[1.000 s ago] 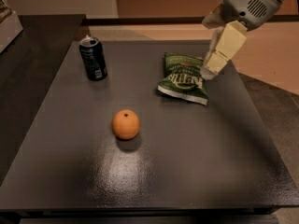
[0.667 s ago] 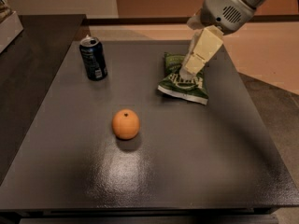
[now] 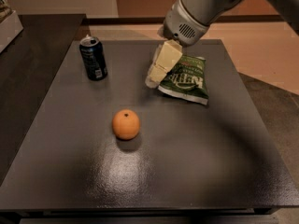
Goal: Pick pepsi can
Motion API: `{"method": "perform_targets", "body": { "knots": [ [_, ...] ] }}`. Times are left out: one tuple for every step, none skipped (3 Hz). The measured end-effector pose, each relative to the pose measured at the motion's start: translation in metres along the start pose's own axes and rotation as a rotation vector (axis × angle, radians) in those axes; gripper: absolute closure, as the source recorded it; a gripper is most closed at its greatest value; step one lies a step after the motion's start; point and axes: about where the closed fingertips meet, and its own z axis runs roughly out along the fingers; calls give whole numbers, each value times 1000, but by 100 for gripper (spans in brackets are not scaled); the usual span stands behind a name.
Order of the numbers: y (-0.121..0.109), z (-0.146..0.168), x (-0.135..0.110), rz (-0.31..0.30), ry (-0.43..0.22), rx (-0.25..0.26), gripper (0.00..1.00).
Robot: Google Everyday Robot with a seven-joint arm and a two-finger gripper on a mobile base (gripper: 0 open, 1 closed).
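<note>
- Hand, cream-coloured, hanging tip-down well above the dark worktop, toward twelve o'clock from the worktop's middle.
- Open or closed: cannot tell from this angle.
- Grey arm reaching in from the one o'clock corner of the scene, with a vented wrist housing turned toward the camera.
- Can, dark with a silver top and small white print, upright at ten o'clock on the worktop, close to the far-left corner.
- Can at nine o'clock from the hand and well apart from it, with bare worktop between the two.
- Orange near the worktop's middle, at five o'clock from the can and seven o'clock from the hand, touching neither.
- Green bag with white lettering, lying flat at one o'clock on the worktop, just beside the hand at its three o'clock; left edge partly hidden behind the hand.
- Patch of glare on the worktop at six o'clock from the orange.
- Second dark surface flanking the worktop at nine o'clock; tan floor beyond at two o'clock.
</note>
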Motion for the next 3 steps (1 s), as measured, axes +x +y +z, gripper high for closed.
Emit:
{"method": "perform_targets", "body": {
  "knots": [
    [-6, 29, -21, -10, -15, -9, 0],
    [-15, 56, -40, -19, -21, -11, 0],
    [-25, 83, -59, -13, -33, -14, 0]
  ]
}}
